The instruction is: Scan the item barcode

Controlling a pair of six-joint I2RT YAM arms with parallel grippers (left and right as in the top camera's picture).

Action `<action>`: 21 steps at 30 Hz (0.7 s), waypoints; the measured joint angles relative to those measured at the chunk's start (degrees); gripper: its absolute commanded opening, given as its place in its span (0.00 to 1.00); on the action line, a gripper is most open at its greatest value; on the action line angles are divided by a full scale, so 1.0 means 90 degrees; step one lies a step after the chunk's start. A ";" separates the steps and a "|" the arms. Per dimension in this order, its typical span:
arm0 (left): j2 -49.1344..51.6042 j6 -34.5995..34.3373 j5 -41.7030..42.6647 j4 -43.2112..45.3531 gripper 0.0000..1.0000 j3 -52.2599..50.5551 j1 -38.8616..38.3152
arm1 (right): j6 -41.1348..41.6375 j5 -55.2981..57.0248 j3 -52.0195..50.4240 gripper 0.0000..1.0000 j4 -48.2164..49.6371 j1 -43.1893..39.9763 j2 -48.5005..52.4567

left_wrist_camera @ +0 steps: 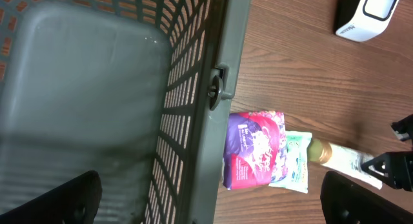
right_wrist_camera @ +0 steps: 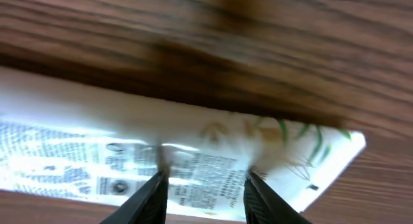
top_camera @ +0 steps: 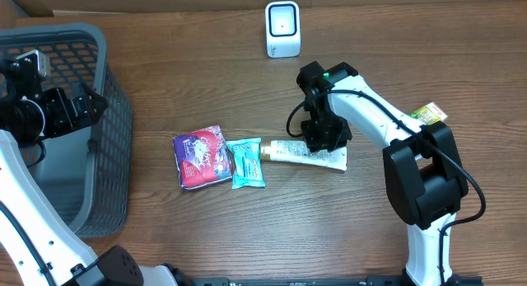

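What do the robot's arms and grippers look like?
The left arm and right arm: white links, black joints. A black cable runs along the right one; a green light sits near its wrist. The right gripper has dark tapering fingers.

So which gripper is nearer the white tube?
Right. The right gripper sits directly over the white tube, jaws apart; the left gripper is far off, over the grey basket.

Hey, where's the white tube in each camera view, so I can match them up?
Overhead: the white tube lies right of center, partly under the right gripper.
Left wrist: lower right, near the edge.
Right wrist: a white band across the whole frame.
Shared landmark: the right gripper, at the tube in all three.
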 measured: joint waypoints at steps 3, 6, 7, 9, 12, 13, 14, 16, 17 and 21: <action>0.0000 0.0000 0.0000 0.0000 1.00 0.0000 0.0000 | 0.0000 -0.0209 -0.0124 0.41 -0.0002 0.0075 0.0000; 0.0000 0.0000 0.0000 0.0000 1.00 0.0000 0.0000 | 0.0000 -0.0333 -0.0291 0.41 0.0010 0.0296 0.0000; 0.0000 0.0000 0.0000 0.0000 0.99 0.0000 0.0000 | 0.0002 -0.0359 -0.0318 0.41 0.0024 0.0369 0.0000; 0.0000 0.0000 0.0000 0.0000 1.00 0.0000 0.0000 | 0.0002 -0.0413 -0.0359 0.41 0.0095 0.0622 0.0000; 0.0000 0.0000 0.0000 0.0000 1.00 0.0000 0.0000 | 0.0005 -0.0491 -0.0372 0.41 0.0301 0.0964 0.0000; 0.0000 0.0000 0.0000 0.0000 1.00 0.0000 0.0000 | -0.0002 -0.0568 -0.0374 0.41 0.0403 0.1098 0.0000; 0.0000 0.0002 0.0000 0.0000 1.00 0.0000 0.0000 | 0.0002 -0.0583 -0.0374 0.41 0.0503 0.1205 0.0000; 0.0000 0.0000 0.0000 0.0000 1.00 0.0000 0.0000 | 0.0000 -0.0631 -0.0357 0.41 0.0527 0.1409 0.0000; 0.0000 0.0000 0.0000 -0.0002 1.00 0.0000 0.0000 | 0.0000 -0.0636 -0.0338 0.41 0.0483 0.1455 0.0000; 0.0000 0.0000 0.0000 -0.0002 1.00 0.0000 0.0000 | -0.0051 -0.0478 0.0019 0.45 0.0124 0.1440 0.0000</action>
